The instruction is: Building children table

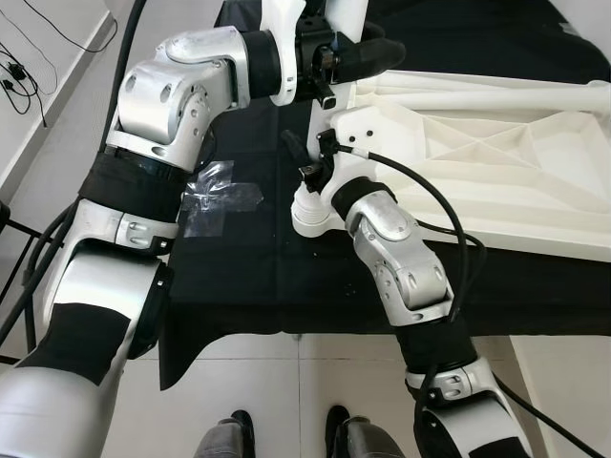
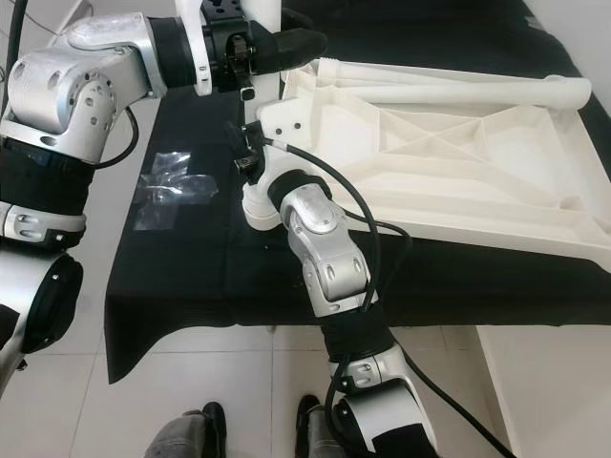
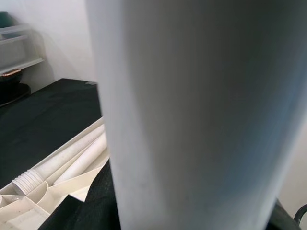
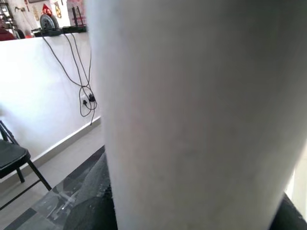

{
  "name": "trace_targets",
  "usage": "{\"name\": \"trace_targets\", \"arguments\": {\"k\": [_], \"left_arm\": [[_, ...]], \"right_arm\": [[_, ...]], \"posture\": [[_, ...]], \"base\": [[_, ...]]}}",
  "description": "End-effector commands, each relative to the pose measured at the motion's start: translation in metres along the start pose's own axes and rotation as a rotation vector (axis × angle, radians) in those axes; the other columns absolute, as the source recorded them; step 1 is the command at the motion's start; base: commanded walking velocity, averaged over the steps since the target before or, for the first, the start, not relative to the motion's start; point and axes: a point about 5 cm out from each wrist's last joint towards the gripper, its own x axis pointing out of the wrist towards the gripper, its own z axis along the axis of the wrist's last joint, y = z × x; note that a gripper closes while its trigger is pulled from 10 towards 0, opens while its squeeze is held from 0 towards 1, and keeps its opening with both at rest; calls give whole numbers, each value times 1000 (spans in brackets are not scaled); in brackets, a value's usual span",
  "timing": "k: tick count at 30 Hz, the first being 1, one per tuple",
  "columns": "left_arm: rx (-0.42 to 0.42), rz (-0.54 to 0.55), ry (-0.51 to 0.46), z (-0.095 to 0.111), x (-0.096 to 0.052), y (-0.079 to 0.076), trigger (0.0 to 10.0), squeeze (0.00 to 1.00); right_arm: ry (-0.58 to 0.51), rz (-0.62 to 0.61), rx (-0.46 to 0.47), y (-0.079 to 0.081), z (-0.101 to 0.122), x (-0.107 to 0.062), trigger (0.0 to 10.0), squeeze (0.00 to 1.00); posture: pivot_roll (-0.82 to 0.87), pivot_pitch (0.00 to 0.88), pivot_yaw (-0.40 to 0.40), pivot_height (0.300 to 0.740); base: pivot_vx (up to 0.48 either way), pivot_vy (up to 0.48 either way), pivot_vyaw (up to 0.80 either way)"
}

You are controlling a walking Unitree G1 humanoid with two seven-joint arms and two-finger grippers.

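white leg (image 1: 315,143) upright at corner of tabletop (image 1: 496,162); left gripper (image 1: 329,57) high, right gripper (image 1: 310,167) low, jaws clasping leg. keep leg plumb, twist evenly.

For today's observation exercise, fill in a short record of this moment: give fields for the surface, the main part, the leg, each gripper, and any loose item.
surface: black cloth on a raised table
main part: white tabletop, underside up, ribs showing
leg: white table leg, upright at the tabletop's near corner
left gripper: at the leg's upper part
right gripper: lower on the same leg
loose item: clear plastic bag on the cloth
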Motion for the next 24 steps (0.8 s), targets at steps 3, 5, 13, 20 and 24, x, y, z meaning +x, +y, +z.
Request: {"name": "trace_targets", "arguments": {"k": [3,5,13,20,24], "left_arm": [[60,2,53,2,-6,-1,0,0],[62,4,62,1,-7,-2,0,0],[69,18,81,1,-12,-2,0,0],[52,23,62,4,-15,-8,0,0],[44,25,56,5,-16,-10,0,0]], "right_arm": [[111,136,8,10,-25,-3,10000,1000],[98,198,28,10,-23,-3,10000,1000],[13,436,32,-2,-3,2,10000,361],[-45,573,60,-19,11,19,10000,0],[-56,622,61,-20,15,22,10000,0]], "posture": [[51,259,7,740],[52,261,5,740],[57,267,-6,740],[68,276,-16,740],[70,281,-21,740]], "base": [[0,0,0],[0,0,0],[0,0,0],[0,0,0],[0,0,0]]}}
